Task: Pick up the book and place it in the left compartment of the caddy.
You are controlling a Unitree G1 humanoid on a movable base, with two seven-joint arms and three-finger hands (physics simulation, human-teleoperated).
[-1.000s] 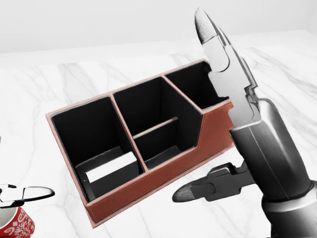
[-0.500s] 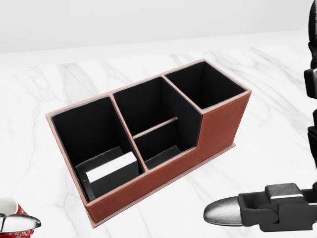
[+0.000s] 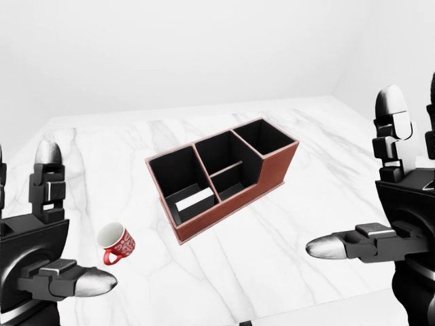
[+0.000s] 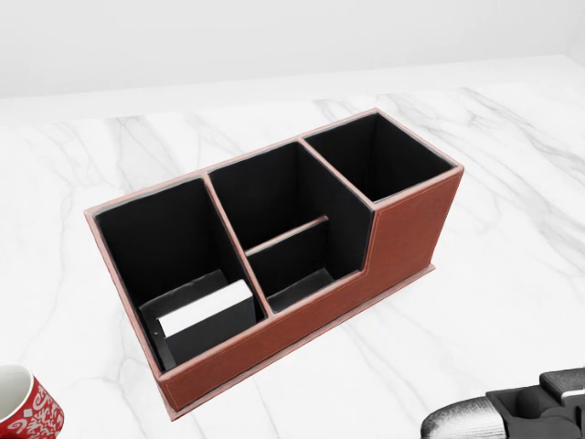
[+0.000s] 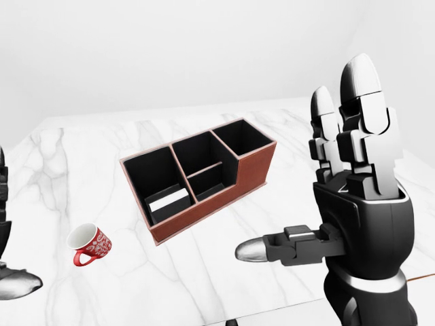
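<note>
The red-brown caddy (image 4: 402, 233) with black compartments stands on the white marble table (image 4: 512, 183). The black book (image 4: 203, 318) with white page edges lies tilted inside the caddy's left compartment; the other compartments are empty. My left hand (image 3: 75, 217) is open and empty, held up at the left of the left-eye view, apart from the caddy. My right hand (image 5: 306, 163) is open and empty, held up to the right of the caddy. Only its thumb (image 4: 466, 422) shows in the head view, at the bottom right.
A red mug (image 3: 117, 243) with a white pattern lies on the table to the lower left of the caddy. The table's near edge (image 3: 306, 307) runs along the bottom of the eye views. A white wall stands beyond the table.
My right hand has drawn away from the caddy, down and right out of the head view; only its thumb tip remains. My left fingertip has left the bottom-left corner, uncovering the mug.
</note>
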